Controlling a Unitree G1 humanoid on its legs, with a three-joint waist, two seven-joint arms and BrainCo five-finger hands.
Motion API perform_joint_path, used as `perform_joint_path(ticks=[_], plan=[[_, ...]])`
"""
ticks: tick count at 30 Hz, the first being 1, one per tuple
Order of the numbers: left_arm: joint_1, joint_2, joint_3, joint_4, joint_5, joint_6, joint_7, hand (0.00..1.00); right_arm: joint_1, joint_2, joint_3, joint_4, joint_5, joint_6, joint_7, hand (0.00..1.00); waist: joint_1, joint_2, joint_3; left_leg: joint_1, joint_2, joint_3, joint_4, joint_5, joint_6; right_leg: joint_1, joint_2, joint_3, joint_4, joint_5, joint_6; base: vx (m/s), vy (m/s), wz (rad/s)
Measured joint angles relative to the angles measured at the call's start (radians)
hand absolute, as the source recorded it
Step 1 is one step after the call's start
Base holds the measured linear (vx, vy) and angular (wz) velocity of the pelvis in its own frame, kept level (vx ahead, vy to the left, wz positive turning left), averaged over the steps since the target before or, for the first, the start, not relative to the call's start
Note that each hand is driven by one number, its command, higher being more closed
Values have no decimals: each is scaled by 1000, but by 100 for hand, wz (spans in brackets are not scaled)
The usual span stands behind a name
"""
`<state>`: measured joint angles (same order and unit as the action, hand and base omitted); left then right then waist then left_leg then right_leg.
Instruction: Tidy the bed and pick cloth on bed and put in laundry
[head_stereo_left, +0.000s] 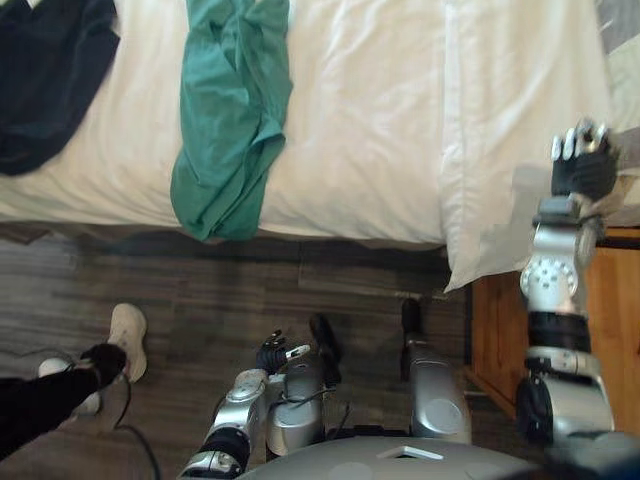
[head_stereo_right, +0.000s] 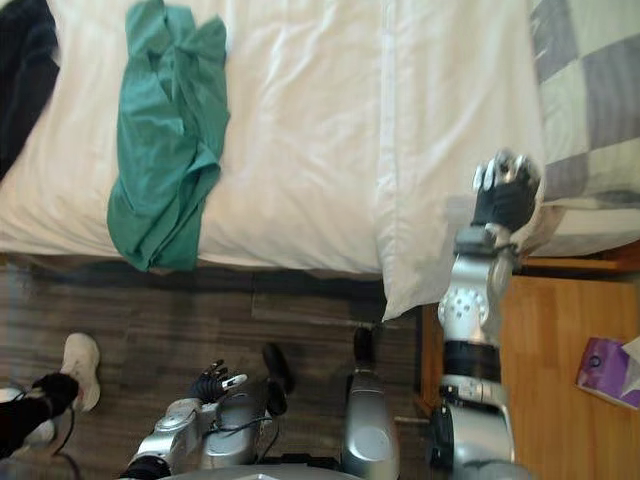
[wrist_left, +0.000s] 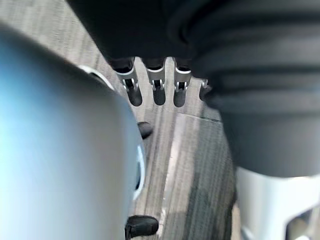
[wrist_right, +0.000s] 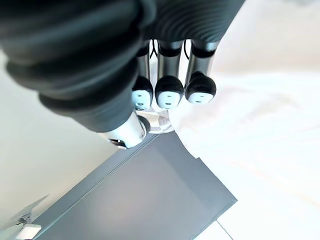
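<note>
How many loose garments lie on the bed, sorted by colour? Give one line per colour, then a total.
Green garment: 1
Dark garment: 1
Total: 2

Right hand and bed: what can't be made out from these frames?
right hand: whether it grips the white bedding is unclear; the eye views show its back, and in the right wrist view its dark cover blocks the contact.
dark cloth: cut off by the top and left edges of the left eye view.
purple item on the wooden stand: cut by the right eye view's right edge, unidentifiable.
</note>
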<state>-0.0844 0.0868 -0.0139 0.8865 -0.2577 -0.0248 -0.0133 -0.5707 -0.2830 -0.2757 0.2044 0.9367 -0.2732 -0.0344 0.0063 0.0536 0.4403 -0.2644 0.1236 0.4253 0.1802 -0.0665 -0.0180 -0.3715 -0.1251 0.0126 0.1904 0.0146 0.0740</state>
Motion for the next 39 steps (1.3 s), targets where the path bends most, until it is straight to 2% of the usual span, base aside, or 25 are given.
perform_joint_path(ticks=[2, 3, 5, 7, 9, 12, 17, 18, 19, 21, 22, 23, 24, 26, 28, 29, 31, 33, 34, 36, 39], plan=[[-46, -10, 3, -2, -9, -22, 3, 0, -33, -9, 9, -40, 22, 0, -24, 100, 8, 2, 37, -58, 11, -10, 46, -2, 3, -51, 1, -4, 34, -3, -4, -90, -19, 21], [-92, -24, 6, -8, -11, -39, 15, 0, -68, -12, 10, -88, 32, -1, -45, 100, 5, 10, 64, -147, 24, -32, 103, -16, 12, -126, 1, -20, 82, -16, -17, -151, -29, 35], [-128, -36, 7, -23, -29, -54, 23, 0, -93, -13, 8, -111, 35, -8, -63, 100, 0, 14, 85, -221, 35, -52, 149, -24, 15, -194, -3, -30, 134, -34, -15, -142, -20, 37], [-177, -58, 12, -41, -51, -76, 54, 0, -111, -12, 5, -109, 55, -18, -106, 100, 5, 12, 100, -328, 40, -67, 216, -37, 22, -315, -17, -30, 244, -73, -19, -145, -28, 35], [-209, -81, 44, -42, -84, -89, 95, 0, -101, 2, -5, -115, 83, -70, -113, 100, 2, 11, 102, -399, 43, -76, 297, -63, 26, -398, -29, -27, 348, -114, -26, -84, -47, 19], [-218, -86, 73, -41, -114, -94, 117, 0, -99, 39, -27, -58, 114, -97, -68, 100, -13, 10, 103, -417, 56, -81, 356, -93, 25, -415, -31, -24, 406, -141, -33, -10, -9, 1], [-218, -111, 135, -38, -116, -98, 131, 0, -68, 111, -28, 26, 123, -128, 37, 100, -31, 1, 100, -404, 79, -71, 391, -114, 24, -396, -15, -14, 396, -137, -31, -1, -25, -15], [-218, -113, 135, -38, -116, -98, 131, 0, -52, 119, -28, 32, 123, -129, 45, 100, -31, 0, 100, -395, 81, -68, 390, -114, 24, -385, -13, -12, 387, -134, -30, 40, -4, -20], [-216, -117, 138, -38, -116, -98, 131, 0, -13, 137, -27, 58, 123, -129, 61, 100, -31, -13, 97, -367, 84, -51, 381, -115, 24, -363, -5, -4, 370, -125, -28, 73, 7, -32], [-213, -124, 154, -38, -117, -97, 129, 0, 72, 167, -31, 189, 141, -121, 69, 100, -35, -23, 95, -315, 93, -34, 370, -121, 22, -310, 5, 3, 334, -111, -32, 88, 14, -37], [-213, -127, 154, -40, -118, -97, 129, 0, 145, 185, -40, 302, 160, -99, 68, 100, -35, -23, 94, -281, 97, -20, 361, -128, 21, -278, 9, 8, 311, -104, -31, 91, 24, -45], [-211, -135, 154, -41, -124, -97, 129, 0, 226, 209, -62, 413, 161, -65, 66, 0, -35, -23, 94, -250, 102, 2, 350, -143, 12, -255, 17, 26, 289, -99, -33, 74, 21, -51], [-211, -137, 155, -41, -124, -94, 129, 0, 260, 227, -69, 444, 159, -51, 66, 0, -36, -22, 94, -236, 103, 12, 343, -147, 10, -245, 20, 36, 276, -96, -33, 111, 29, -58], [-202, -141, 170, -41, -125, -70, 131, 0, 425, 276, -75, 490, 109, -6, 67, 0, -66, -20, 93, -169, 107, 53, 309, -157, 7, -184, 28, 61, 211, -67, -21, 144, 33, -52], [-203, -153, 169, -41, -124, -49, 130, 0, 505, 277, -74, 486, 41, 9, 70, 0, -76, -18, 91, -101, 110, 69, 287, -162, 4, -108, 32, 64, 161, -50, -10, 135, 24, -32], [-201, -154, 158, -41, -124, -40, 129, 0, 536, 273, -72, 481, -9, 11, 72, 0, -74, -21, 87, -65, 111, 77, 274, -163, 3, -70, 34, 63, 139, -46, -11, 164, 15, -20], [-179, -154, 135, -40, -123, -10, 126, 0, 581, 272, -55, 479, -127, 17, 82, 0, -70, -37, 41, -18, 111, 91, 240, -162, -3, -19, 36, 59, 95, -37, -10, 161, -7, -8], [-127, -149, 126, -40, -95, 49, 90, 0, 632, 295, -23, 468, -324, 27, 83, 0, -63, -63, -41, 50, 110, 111, 191, -150, -10, 44, 37, 43, 55, -33, -7, 187, -27, -6], [-117, -149, 120, -39, -71, 61, 80, 0, 640, 302, -22, 468, -384, 34, 72, 0, -58, -66, -55, 64, 110, 113, 181, -149, -13, 54, 36, 28, 56, -34, -9, 160, -25, -5], [-87, -128, 109, -39, 18, 95, 50, 0, 654, 323, -7, 507, -550, 71, 65, 0, -45, -83, -84, 109, 112, 115, 158, -145, -20, 75, 27, -50, 91, -67, -45, 143, -50, 6], [-59, -99, 105, -38, 45, 109, 42, 0, 648, 323, 30, 573, -590, 98, 84, 0, -43, -93, -91, 142, 102, 113, 129, -134, -36, 83, 10, -109, 124, -92, -46, 79, -69, 7]])
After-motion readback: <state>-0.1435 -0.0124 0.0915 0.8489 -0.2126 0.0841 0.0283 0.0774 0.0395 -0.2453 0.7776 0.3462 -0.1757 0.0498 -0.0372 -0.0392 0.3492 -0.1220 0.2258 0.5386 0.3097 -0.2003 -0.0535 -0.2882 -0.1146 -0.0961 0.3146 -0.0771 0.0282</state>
